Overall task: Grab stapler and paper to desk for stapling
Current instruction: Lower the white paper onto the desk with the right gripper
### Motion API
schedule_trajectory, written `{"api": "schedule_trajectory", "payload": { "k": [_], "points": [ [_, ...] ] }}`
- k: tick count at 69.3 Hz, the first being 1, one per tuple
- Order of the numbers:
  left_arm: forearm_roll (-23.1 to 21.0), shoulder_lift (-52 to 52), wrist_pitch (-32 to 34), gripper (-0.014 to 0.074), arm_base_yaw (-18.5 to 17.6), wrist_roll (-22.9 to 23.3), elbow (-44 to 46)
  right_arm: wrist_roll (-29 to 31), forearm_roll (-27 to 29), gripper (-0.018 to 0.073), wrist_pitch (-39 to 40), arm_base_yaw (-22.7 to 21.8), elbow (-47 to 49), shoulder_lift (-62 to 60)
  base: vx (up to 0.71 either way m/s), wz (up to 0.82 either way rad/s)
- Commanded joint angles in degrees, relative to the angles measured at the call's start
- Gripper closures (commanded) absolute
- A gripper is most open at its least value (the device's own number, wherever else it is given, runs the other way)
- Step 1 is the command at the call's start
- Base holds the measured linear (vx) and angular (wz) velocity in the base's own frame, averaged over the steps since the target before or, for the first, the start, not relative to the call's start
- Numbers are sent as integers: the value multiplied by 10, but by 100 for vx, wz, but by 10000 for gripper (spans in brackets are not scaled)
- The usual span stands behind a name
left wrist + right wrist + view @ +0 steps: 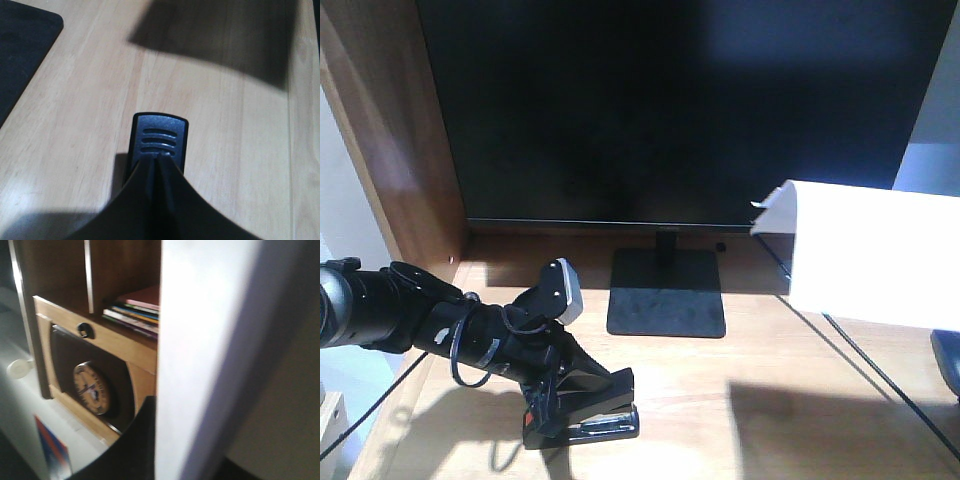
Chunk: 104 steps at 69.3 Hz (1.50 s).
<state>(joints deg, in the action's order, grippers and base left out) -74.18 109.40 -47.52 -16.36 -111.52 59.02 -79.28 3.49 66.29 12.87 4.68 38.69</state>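
From the front view, the left end effector (570, 395) reaches in from the left and is clamped around the black stapler (598, 412), low over the front-left part of the desk (790, 400). I cannot tell whether the stapler's base touches the wood. Its orange-red patch shows at the end under the fingers. Behind it stands the black monitor (680, 110), with its square stand base (667, 298) just beyond the stapler. The white paper (870, 255) hangs in the air above the right side of the desk, one corner curled, and casts a shadow on the wood. A thin black cable (860, 365) runs across the desk beneath it.

From the left wrist view, the left end effector (156, 161) has its two dark fingers (130, 210) closed together on the stapler (160, 127), whose ribbed end sticks out ahead of them over the desk (225, 165). The stand base (20, 50) fills the upper left corner.

From the right wrist view, the paper (200, 350) stands upright and fills the middle. The right end effector (154, 412) grips it, with one dark finger (132, 450) against its left face and the other hidden. Behind it are wooden shelves (120, 347), stacked books (135, 310) and a round clock (92, 387)
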Motion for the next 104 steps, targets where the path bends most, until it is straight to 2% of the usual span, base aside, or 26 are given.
{"api": "schedule_trajectory", "payload": {
  "k": [1, 28, 49, 54, 59, 64, 71, 80, 89, 104],
  "points": [
    [-29, -26, -23, 602, -3, 1, 11, -26, 1, 561, 105, -3, 20, 57, 0, 0],
    [-29, -26, -23, 602, -3, 1, 11, -36, -4, 561, 105, -4, 23, 200, 0, 0],
    [-29, -26, -23, 602, -3, 1, 11, -37, -45, 561, 105, -4, 79, 288, 0, 0],
    [-29, -26, -23, 602, -3, 1, 11, -38, -63, 561, 105, -22, 85, 306, 0, 0],
    [-29, -26, -23, 602, -3, 1, 11, -51, -112, 561, 105, -65, 93, 322, 0, 0],
    [-29, -26, -23, 602, -3, 1, 11, -93, -188, 561, 105, -123, 104, 338, 0, 0],
    [-29, -26, -23, 602, -3, 1, 11, -161, -326, 561, 105, -206, 127, 359, 0, 0],
    [-29, -26, -23, 602, -3, 1, 11, -205, -488, 561, 105, -273, 159, 388, 0, 0],
    [-29, -26, -23, 602, -3, 1, 11, -245, -599, 561, 105, -311, 184, 426, 0, 0],
    [-29, -26, -23, 602, -3, 1, 11, -249, -733, 561, 105, -323, 212, 484, 0, 0]
  ]
}}
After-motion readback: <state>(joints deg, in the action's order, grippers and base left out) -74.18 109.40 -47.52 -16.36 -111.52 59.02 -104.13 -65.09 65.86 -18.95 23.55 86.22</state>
